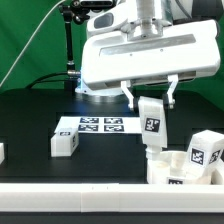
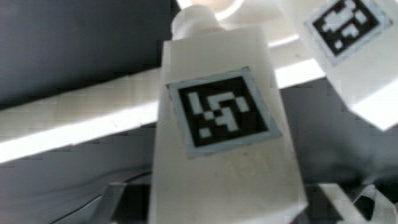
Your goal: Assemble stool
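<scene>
At the lower right of the exterior view, the seat (image 1: 186, 168) is lying on the worktop (image 1: 30, 120), with another leg (image 1: 206, 150) rising from it. Just behind, my end effector (image 1: 151, 100) is hovering partly closed, its fingers (image 1: 131, 96) gripping either side of the upright leg (image 1: 152, 124).

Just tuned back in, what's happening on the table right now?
The arm's gripper straddles the top of an upright leg whose lower end meets the seat at the exterior view's right. The jaws are closed on it from both sides, so it is held. A second leg stands at the seat too, and a loose leg lies beside the marker board.
</scene>
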